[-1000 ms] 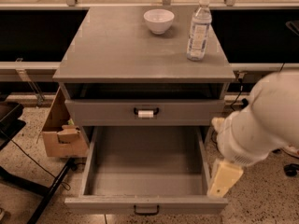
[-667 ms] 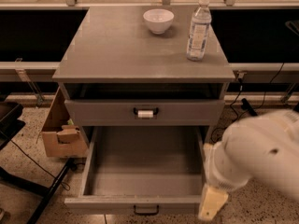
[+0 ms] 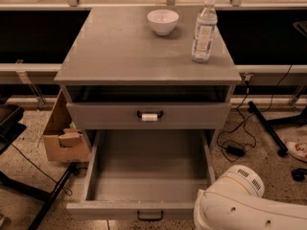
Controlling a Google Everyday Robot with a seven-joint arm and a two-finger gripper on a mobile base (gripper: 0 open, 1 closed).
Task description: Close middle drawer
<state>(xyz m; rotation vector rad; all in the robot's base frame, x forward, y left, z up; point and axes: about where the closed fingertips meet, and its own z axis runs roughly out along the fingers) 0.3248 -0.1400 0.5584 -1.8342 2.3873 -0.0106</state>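
Observation:
The middle drawer [image 3: 144, 176] is pulled far out of the grey cabinet and nothing lies in it. Its flat grey front [image 3: 110, 210] is at the bottom of the view, with a small plain black loop handle [image 3: 150, 216]. Above it, the drawer with a white tag on its handle [image 3: 149, 116] is pushed in. Only the white rounded body of my arm [image 3: 244, 205] shows, at the bottom right, just right of the open drawer's front corner. My gripper is hidden behind my arm near the frame's lower edge.
A white bowl [image 3: 162, 21] and a water bottle [image 3: 204, 30] stand on the cabinet top [image 3: 120, 51]. A cardboard box [image 3: 62, 135] sits on the floor at the left. Cables and a plug [image 3: 235, 150] lie at the right, with black stand legs on both sides.
My arm has dropped lower, towards the bottom right of the view. The cream finger that showed by the drawer's right front corner has gone out of view. The drawer has not moved.

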